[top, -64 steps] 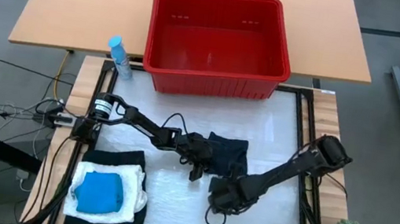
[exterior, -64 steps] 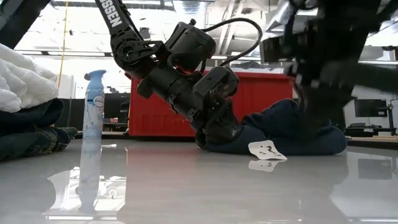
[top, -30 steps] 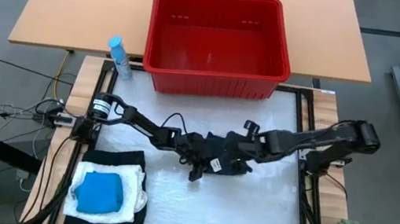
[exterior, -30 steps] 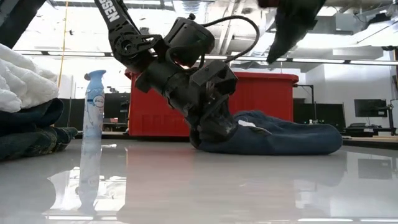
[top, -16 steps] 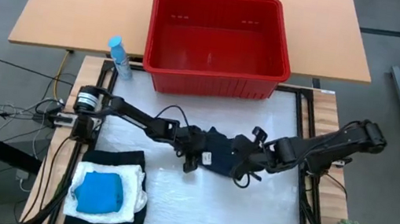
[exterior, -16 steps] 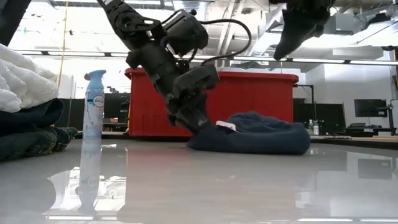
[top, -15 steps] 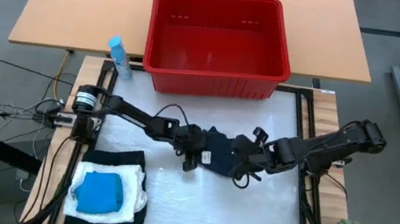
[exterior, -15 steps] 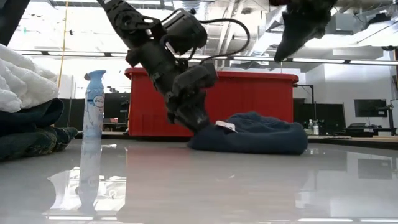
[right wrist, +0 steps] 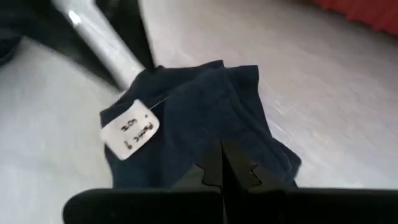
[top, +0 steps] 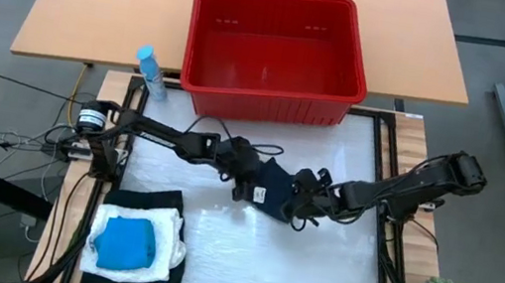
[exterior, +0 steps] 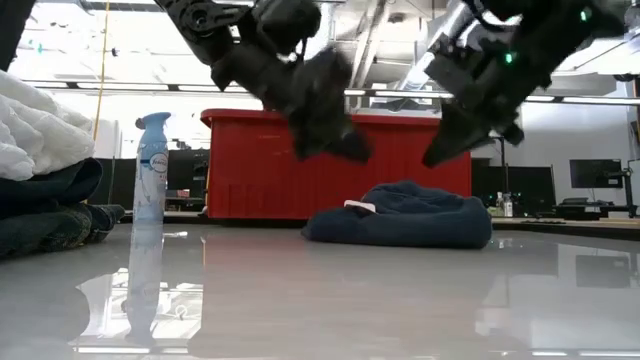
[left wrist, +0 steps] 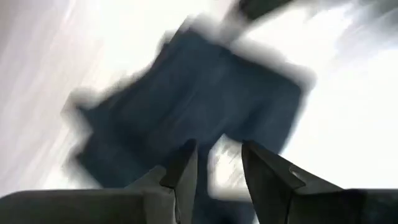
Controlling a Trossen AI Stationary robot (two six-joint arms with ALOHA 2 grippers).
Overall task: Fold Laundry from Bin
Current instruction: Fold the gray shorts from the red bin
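Hovering over the middle of the white table (top: 215,256), both arms are working at one folded dark garment (top: 277,193), which is lying in a low bundle on the work surface, in front of the red bin (top: 272,54) and well apart from it. From the low view the bundle is resting flat with neither gripper touching it, and a small white tag (right wrist: 129,129) is showing on one edge.

The left gripper (left wrist: 214,171) is hanging just above the garment's left edge with its two fingers standing apart and nothing between them; the cloth is lying below the gap, not pinched. The right gripper (right wrist: 221,163) is poised just over the garment's right side with its fingers pressed together and empty.

Judging by this, the fold of this piece is looking finished and the step in hand is the letting-go, before the bundle is being dealt with as a whole. At the near left corner a stack is already sitting: a black garment (top: 167,279) at the bottom, a white crinkled piece (top: 170,225) on it, and a small bright blue piece (top: 125,243) on top. The bin is appearing empty from above, so this may be the last item.

The next move is probably calling for a grip on the bundle from both sides and a carry to the stack, keeping the fold from springing open. A spray bottle (top: 150,71) is standing left of the bin, clear of that path
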